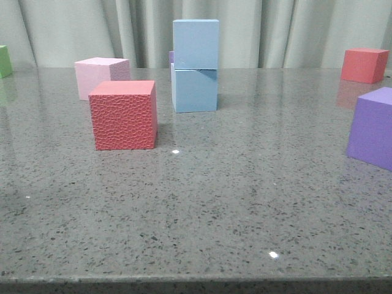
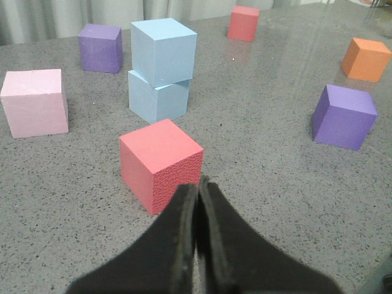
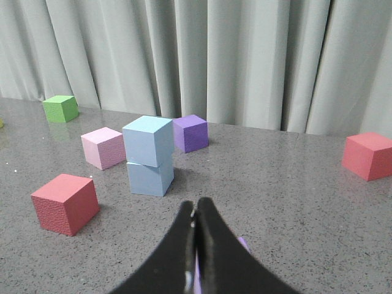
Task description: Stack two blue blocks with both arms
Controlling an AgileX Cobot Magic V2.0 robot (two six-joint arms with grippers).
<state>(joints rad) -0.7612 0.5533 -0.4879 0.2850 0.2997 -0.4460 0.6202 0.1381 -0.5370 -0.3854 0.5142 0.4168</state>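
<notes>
Grey counter (image 1: 202,208), curtain behind: your blue blocks (image 1: 195,64) sit stacked near far edge, top one slightly twisted. Left fingers (image 2: 197,190) and right fingers (image 3: 195,211) pressed together, empty, backed off; stack looks done.

Two blue blocks, matte light sky-blue foam cubes of like size. The lower blue block (image 1: 195,90) rests flat on the surface, toward its far edge and roughly midway between its left and right edges. The upper blue block (image 1: 195,43) sits directly on top of it, faces in contact, upright and level. The upper one is turned slightly about the vertical relative to the lower, so its edges overhang a little. Both stand free, nothing gripping them.
</notes>
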